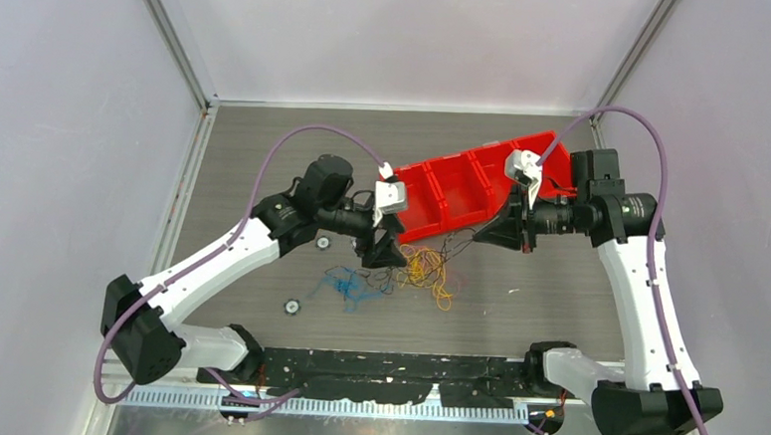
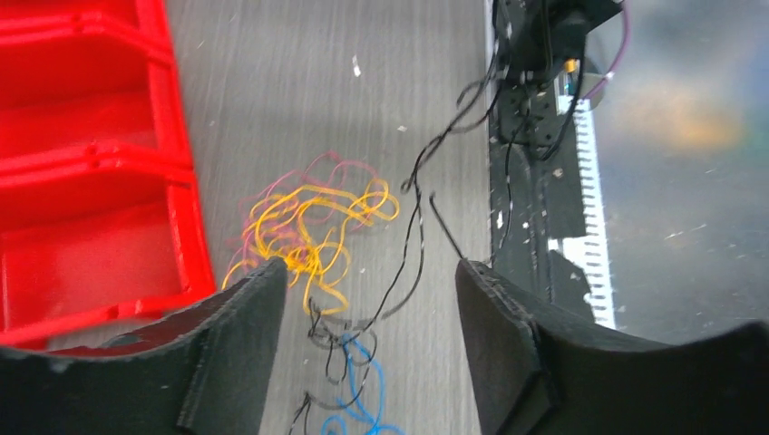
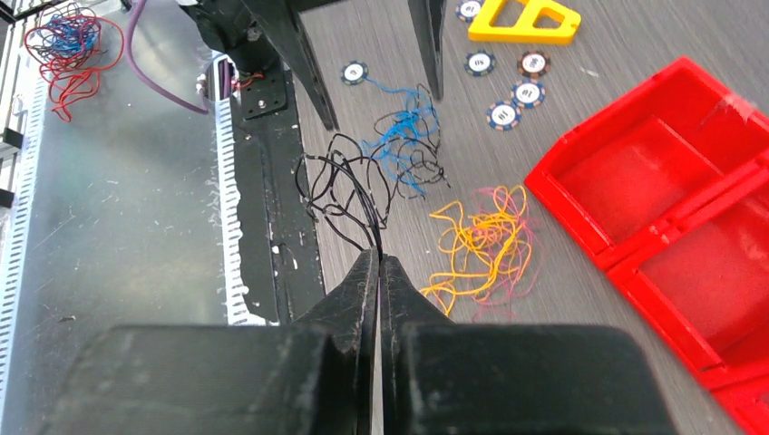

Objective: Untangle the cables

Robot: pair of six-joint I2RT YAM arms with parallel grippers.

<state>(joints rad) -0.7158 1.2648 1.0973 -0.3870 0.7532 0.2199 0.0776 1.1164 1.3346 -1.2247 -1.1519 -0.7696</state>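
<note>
Looking down on a grey bench (image 1: 556, 316), with a red divided bin (image 1: 453, 191) at upper centre. Just below its left end, left fingers (image 1: 383, 257) spread apart over tangled yellow-orange cables (image 1: 426, 272), gripping nothing. Right of centre, right fingers (image 3: 378, 267) pressed together on a thin black cable (image 3: 349, 195), with blue strands (image 1: 343, 287) lying lower left

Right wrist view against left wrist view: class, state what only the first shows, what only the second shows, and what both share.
Only the right wrist: the right gripper shut on a black cable, poker chips, a yellow plastic frame and a red-and-blue wire bundle off the table. Only the left wrist: the right arm's black wired base beyond the cables. Both: the open left gripper, yellow-orange cables, blue cable and red divided bin.
</note>
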